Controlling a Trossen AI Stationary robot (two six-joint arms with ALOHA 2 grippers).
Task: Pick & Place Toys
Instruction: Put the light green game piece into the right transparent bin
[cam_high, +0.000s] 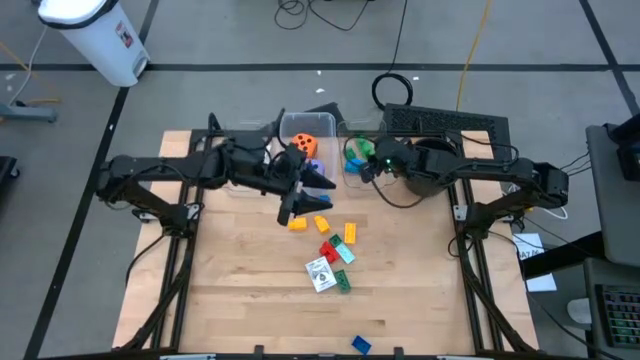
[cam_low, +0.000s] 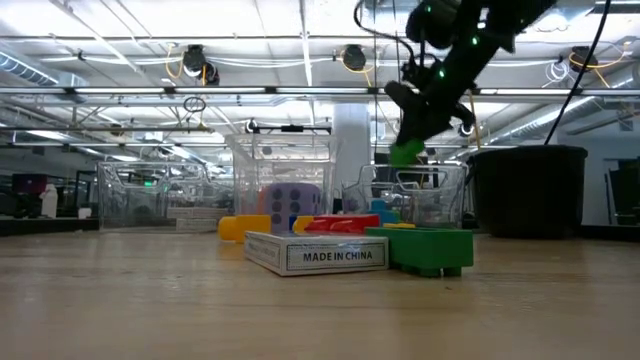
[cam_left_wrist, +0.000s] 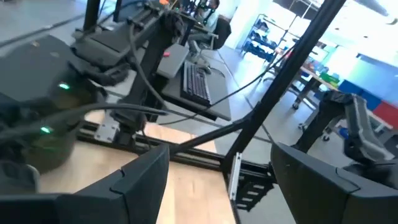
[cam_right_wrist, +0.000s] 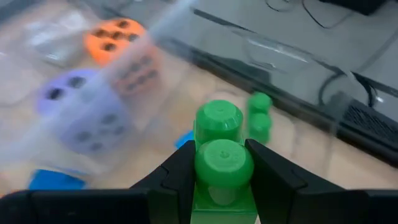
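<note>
Clamped between the two dark fingers of the right claw (cam_right_wrist: 219, 180) is a green plastic brick (cam_right_wrist: 221, 165), its round studs standing up between the pads; in the high view this claw (cam_high: 362, 166) is seen at the far side of the table (cam_high: 250, 300), above a clear plastic bin (cam_high: 358, 150) that stands beside the black pot (cam_high: 432, 165), and in the low view the brick (cam_low: 405, 153) is held well above the table top. Through the blurred clear wall in the right wrist view an orange foam die (cam_right_wrist: 115, 38) and a purple foam die (cam_right_wrist: 81, 109) are seen, with a second green brick (cam_right_wrist: 259, 115) lying beyond the held one. The left claw (cam_high: 300, 200) is placed near the table's middle, its fingers (cam_left_wrist: 140, 180) spread apart with nothing between them, high above an orange-yellow brick (cam_high: 297, 224). Nearer the front a loose cluster is laid out: yellow bricks (cam_high: 350, 233), a red brick (cam_high: 326, 250), a teal brick (cam_high: 345, 253), a white box of playing cards (cam_high: 320, 275) and a green brick (cam_high: 343, 283) touching that box. A blue brick (cam_high: 361, 345) lies well apart at the front edge. Another clear bin (cam_high: 307, 128) at the far side holds an orange die.
</note>
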